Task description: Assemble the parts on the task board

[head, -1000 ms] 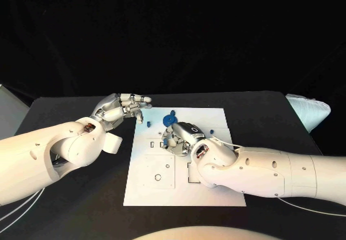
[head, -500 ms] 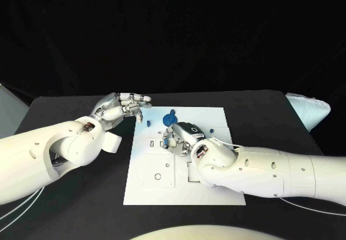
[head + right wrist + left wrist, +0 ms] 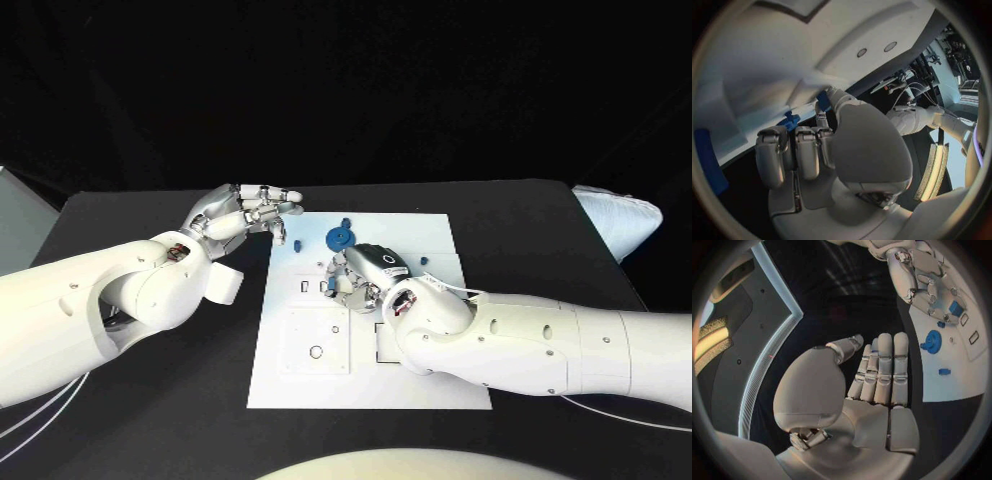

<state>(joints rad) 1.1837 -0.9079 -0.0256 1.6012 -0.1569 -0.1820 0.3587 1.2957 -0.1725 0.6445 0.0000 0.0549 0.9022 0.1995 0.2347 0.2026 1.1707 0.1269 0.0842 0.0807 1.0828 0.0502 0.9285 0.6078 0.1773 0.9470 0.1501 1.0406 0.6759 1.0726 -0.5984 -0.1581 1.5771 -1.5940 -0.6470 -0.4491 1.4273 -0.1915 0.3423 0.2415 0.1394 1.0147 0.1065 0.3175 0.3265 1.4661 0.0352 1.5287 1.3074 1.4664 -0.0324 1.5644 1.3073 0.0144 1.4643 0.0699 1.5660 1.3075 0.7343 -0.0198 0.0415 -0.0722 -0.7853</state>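
Holding a small blue part [image 3: 333, 284] above the task board [image 3: 418, 232] with my right hand [image 3: 368, 270], which pinches it; my left hand [image 3: 248, 212] waits empty, fingers straight together; next I push gently

The left robot hand [image 3: 873, 385] is held flat, its fingers [image 3: 884, 365] straight and side by side, with nothing in it, over the dark desk [image 3: 842, 315] just beside the white task board [image 3: 954, 375]. On the board lie a blue gear-shaped part [image 3: 932, 341] and a small blue part [image 3: 944, 371]. Beyond them the right robot hand [image 3: 926, 282] is held above the board, touching a blue block [image 3: 956, 308]
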